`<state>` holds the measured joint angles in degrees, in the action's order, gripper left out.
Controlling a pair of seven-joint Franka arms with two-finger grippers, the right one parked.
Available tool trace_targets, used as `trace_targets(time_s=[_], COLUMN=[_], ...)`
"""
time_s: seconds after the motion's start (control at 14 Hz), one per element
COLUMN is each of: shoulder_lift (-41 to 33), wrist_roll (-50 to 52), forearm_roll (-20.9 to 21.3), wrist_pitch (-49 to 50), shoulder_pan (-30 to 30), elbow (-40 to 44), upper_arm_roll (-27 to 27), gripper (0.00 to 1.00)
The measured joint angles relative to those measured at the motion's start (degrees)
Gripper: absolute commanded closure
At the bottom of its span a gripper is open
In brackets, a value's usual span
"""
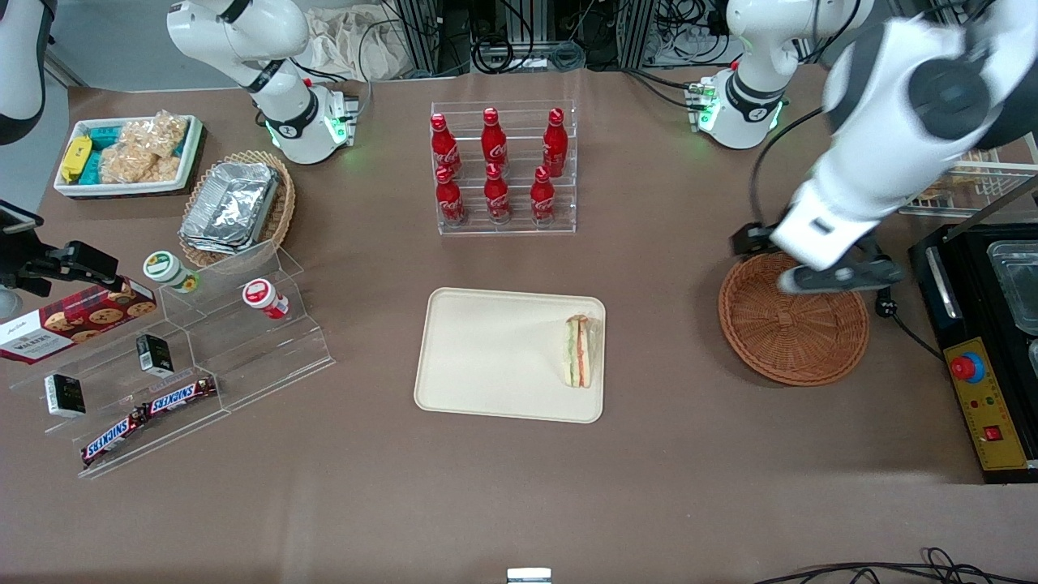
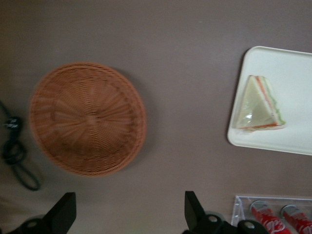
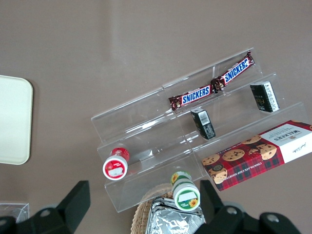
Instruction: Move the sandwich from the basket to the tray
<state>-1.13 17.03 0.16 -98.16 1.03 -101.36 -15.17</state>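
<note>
Clear-wrapped triangular white-bread sandwich lying on cream rectangular tray, near edge toward working arm. Round reddish-brown wicker basket empty. End effector released, above basket. Retract clear; avoid snagging rim.

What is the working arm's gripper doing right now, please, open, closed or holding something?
Gripper: open and holding nothing, above the empty basket. The sandwich already lies on the tray.

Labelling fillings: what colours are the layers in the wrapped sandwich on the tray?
Orange and green between white bread in the clear-wrapped triangular sandwich, clearest in the left wrist view.
</note>
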Motion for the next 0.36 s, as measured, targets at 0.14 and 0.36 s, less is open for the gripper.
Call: trace_targets(time_s=[0.14,0.36], shoulder_lift=[-3.4,-5.42], wrist_roll=[-2.67,-3.9], forearm_roll=[-0.11,-0.17], wrist_pitch=[4.64,7.78], shoulder_pan=[-2.35,-4.54], elbow=[0.12,2.06], upper_arm_roll=[5.91,11.13], gripper=[0.0,0.0])
